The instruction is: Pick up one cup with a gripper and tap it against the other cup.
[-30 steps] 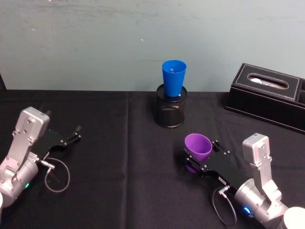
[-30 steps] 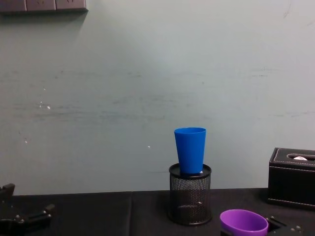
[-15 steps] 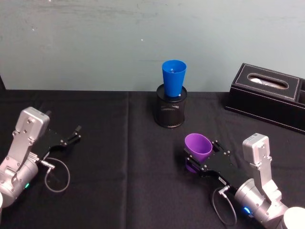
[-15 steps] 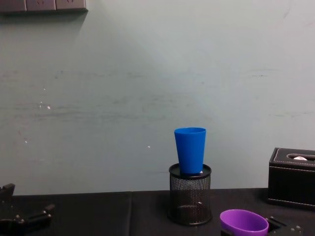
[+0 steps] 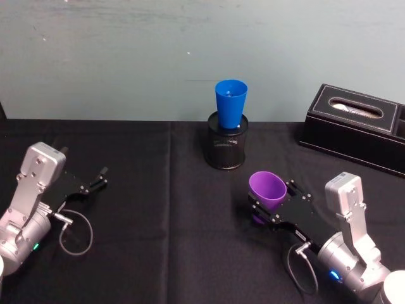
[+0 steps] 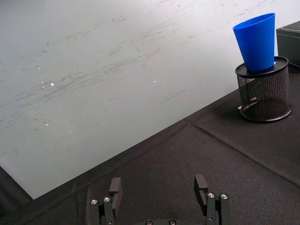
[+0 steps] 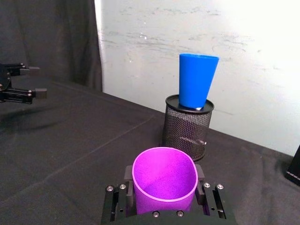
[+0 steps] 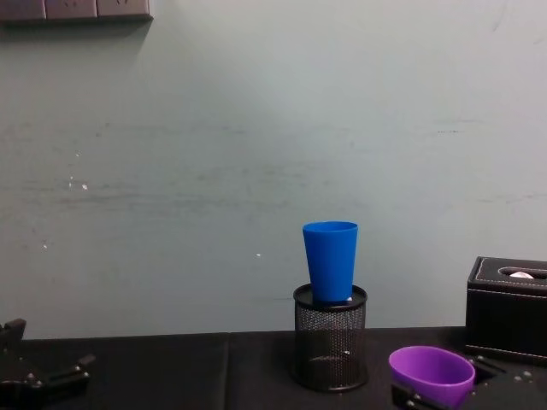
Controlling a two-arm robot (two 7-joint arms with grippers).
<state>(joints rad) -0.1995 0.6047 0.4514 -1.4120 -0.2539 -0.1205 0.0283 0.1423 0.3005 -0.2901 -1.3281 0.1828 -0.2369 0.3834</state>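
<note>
The right pincer [image 5: 271,199], near the table's [image 5: 158,221] front right corner, clamps the purple cup [image 5: 266,189]. The blue cup [image 5: 230,101] stands higher, on an upturned mesh pen holder [image 5: 226,149] by the far edge, ahead and slightly left. The left pincer [image 6: 158,192] rests wide open near the left edge.

The silver-grey left arm [image 5: 31,180] and right arm [image 5: 345,202] carry black screw-studded jaws and looped cables [image 5: 92,231].

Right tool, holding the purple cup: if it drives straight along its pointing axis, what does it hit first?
Likely the black mesh pen holder carrying the blue cup; the purple cup in the right tool would touch first. Height unclear.
</note>
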